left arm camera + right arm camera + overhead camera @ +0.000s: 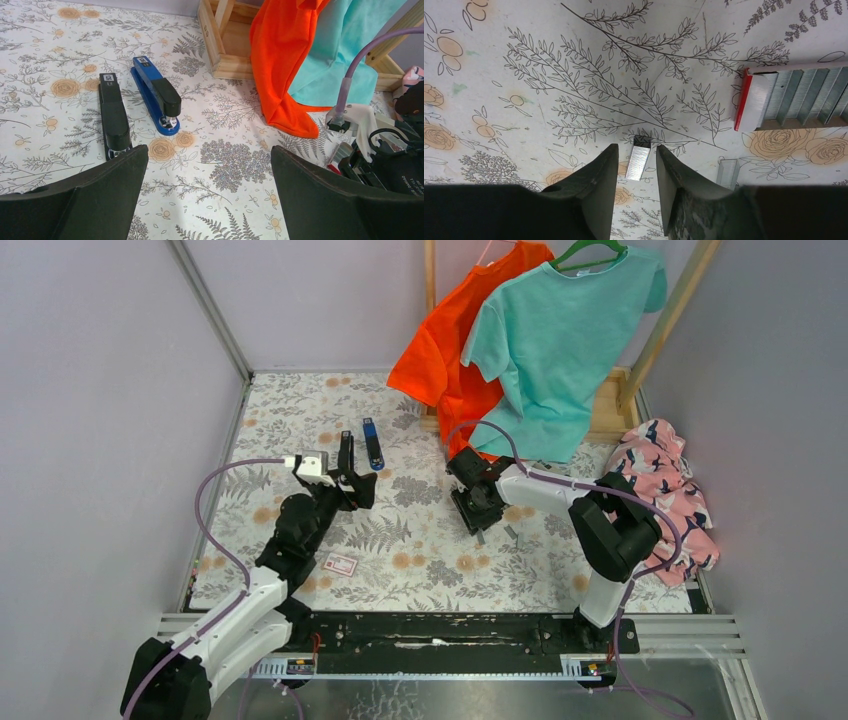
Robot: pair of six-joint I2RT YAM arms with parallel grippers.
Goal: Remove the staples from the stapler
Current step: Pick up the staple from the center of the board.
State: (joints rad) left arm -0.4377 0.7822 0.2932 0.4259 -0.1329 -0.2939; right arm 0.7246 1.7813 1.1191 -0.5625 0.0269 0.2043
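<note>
Straddling the staples [639,162], right gripper [636,149] sits narrowed, left gripper [209,152] wide (stapler [114,117] label illegible).

No legible text, white labels [107,78] on black stapler [114,120] and blue stapler [156,95] too blurred

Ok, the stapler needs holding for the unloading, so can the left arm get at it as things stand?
Probably yes: the left end effector is open, and the stapler lies flat just beyond it with nothing on top. The blue stapler beside it is apart, though close.
</note>
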